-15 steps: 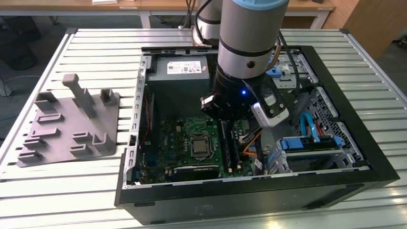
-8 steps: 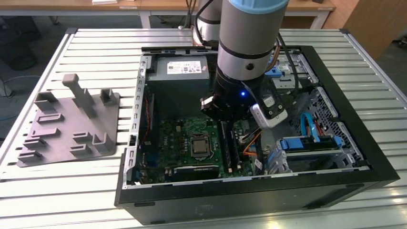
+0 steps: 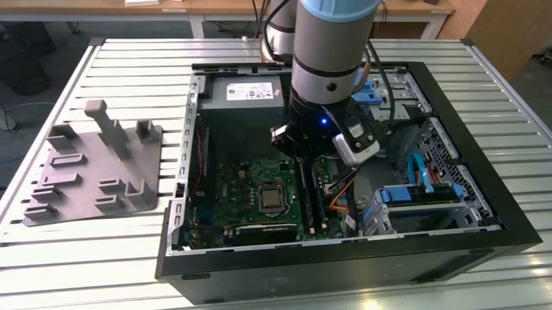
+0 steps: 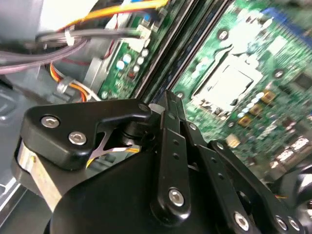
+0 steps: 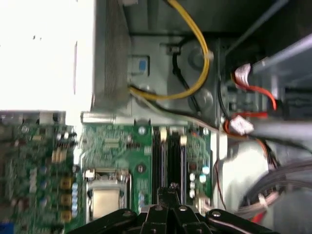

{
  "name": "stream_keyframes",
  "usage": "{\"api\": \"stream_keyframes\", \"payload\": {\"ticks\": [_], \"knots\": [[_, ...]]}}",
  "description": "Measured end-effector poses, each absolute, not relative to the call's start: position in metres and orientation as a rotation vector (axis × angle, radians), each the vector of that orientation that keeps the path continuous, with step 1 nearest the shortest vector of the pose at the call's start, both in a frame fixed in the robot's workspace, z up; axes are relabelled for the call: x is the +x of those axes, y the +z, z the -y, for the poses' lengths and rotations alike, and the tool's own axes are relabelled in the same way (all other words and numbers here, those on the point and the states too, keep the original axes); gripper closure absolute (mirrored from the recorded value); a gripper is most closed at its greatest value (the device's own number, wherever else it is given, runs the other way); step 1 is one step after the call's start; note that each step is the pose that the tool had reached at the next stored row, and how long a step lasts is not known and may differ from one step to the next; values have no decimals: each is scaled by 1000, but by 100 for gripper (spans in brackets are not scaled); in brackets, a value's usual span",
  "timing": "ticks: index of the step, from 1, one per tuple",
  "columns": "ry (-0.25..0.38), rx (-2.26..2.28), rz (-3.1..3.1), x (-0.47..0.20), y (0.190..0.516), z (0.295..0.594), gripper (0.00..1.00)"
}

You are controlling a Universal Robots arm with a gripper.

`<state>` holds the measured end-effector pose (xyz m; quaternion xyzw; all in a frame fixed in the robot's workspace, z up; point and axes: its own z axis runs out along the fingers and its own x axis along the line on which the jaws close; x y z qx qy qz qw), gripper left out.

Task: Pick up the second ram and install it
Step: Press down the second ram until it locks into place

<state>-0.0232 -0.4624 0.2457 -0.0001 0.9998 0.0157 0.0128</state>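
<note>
My gripper hangs inside the open computer case, low over the green motherboard. Its black fingers are pressed together, shut, and nothing shows between them in both wrist views. Their tips stand just above the long dark memory slots that run beside the processor socket. I cannot tell the second ram apart from the dark slots; it may sit in one of them under the fingertips.
A grey moulded tray with upright posts lies on the slatted table on the exterior view's left. Inside the case are the power supply, blue drive brackets, and yellow, orange and red cables near the slots.
</note>
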Motion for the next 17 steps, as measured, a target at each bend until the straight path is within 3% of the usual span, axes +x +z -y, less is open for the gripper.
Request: {"api": "stream_keyframes", "payload": {"ticks": [5,17], "knots": [[49,0,-3116,-23,236,447,90],[48,0,-3116,-23,217,445,90]]}}
